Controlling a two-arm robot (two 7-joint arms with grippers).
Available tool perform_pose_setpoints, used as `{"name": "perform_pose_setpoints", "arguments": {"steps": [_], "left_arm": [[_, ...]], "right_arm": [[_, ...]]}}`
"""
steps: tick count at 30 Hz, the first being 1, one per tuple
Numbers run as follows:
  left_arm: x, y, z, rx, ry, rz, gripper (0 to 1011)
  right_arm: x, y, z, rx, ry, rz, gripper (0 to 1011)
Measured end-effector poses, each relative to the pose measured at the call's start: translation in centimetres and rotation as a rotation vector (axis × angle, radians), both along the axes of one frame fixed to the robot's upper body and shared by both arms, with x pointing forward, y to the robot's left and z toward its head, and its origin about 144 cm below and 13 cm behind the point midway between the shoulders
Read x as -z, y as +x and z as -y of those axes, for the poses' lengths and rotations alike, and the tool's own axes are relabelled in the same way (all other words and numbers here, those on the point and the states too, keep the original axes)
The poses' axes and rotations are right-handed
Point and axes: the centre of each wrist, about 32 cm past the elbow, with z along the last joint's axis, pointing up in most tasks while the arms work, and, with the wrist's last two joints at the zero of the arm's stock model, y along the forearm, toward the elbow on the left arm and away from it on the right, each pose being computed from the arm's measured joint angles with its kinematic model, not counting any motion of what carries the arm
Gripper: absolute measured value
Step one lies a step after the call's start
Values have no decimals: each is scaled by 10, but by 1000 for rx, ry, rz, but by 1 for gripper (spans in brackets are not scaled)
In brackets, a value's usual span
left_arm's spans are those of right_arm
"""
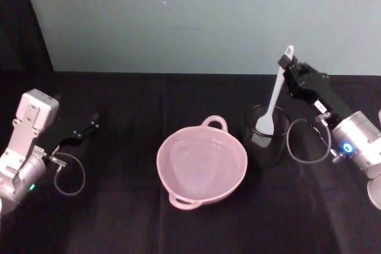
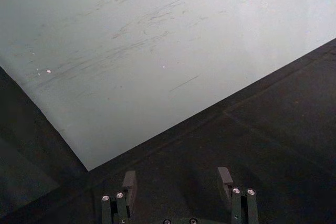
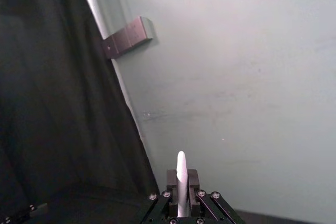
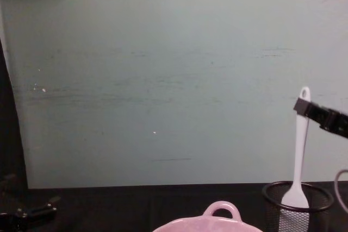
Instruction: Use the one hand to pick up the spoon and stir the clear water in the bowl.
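On the black desk (image 1: pixel 149 230), a pale pink bowl (image 1: pixel 202 166) sits at the centre, one loop handle on its far rim and another on its near rim. Just beside it, toward the robot's right, stands a black mesh cup (image 1: pixel 266 136). A white spoon (image 1: pixel 275 95) stands upright with its broad blade inside the cup. The right gripper (image 1: pixel 287 66), black and long, is closed on the top of the spoon's handle, just below the hole at its end. The left gripper (image 1: pixel 90 125) rests low at the desk's left side, away from the bowl, its fingers (image 2: pixel 129 184) spread apart and holding nothing.
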Motion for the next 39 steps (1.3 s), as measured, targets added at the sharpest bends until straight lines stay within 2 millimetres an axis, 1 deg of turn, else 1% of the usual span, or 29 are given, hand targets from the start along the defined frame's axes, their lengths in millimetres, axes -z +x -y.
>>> {"name": "perform_pose_setpoints", "arguments": {"steps": [6, 17, 20, 21, 23, 24, 25, 27, 29, 31, 32, 33, 34, 35, 36, 37, 39], "left_arm": [[0, 0, 0, 0, 0, 0, 1005], [0, 0, 0, 0, 0, 0, 1005], [0, 0, 0, 0, 0, 0, 1005], [0, 0, 0, 0, 0, 0, 1005], [0, 0, 0, 0, 0, 0, 1005], [0, 0, 0, 0, 0, 0, 1005], [0, 0, 0, 0, 0, 0, 1005], [0, 0, 0, 0, 0, 0, 1005], [0, 0, 0, 0, 0, 0, 1005], [0, 0, 0, 0, 0, 0, 1005], [0, 0, 0, 0, 0, 0, 1005], [0, 0, 0, 0, 0, 0, 1005], [0, 0, 0, 0, 0, 0, 1005], [0, 0, 0, 0, 0, 0, 1005], [0, 0, 0, 0, 0, 0, 1005], [0, 0, 0, 0, 0, 0, 1005], [0, 0, 0, 0, 0, 0, 1005]], "right_arm": [[11, -1, 0, -6, 30, -61, 124], [24, -2, 2, 5, 95, -156, 124], [26, -3, 2, 13, 102, -169, 152], [27, -4, 3, 23, 103, -179, 203], [27, -5, 4, 40, 99, -194, 261], [27, -5, 4, 46, 98, -198, 277], [27, -5, 5, 52, 97, -201, 316], [27, -6, 6, 63, 97, -205, 347], [27, -8, 7, 76, 97, -210, 432], [27, -9, 9, 90, 95, -219, 488], [27, -10, 10, 95, 94, -222, 548], [26, -11, 11, 102, 92, -227, 548], [26, -11, 12, 105, 92, -229, 599], [26, -12, 13, 111, 89, -235, 616], [26, -12, 13, 111, 89, -235, 678], [26, -13, 13, 113, 87, -238, 691], [24, -14, 15, 120, 78, -254, 756]]}}
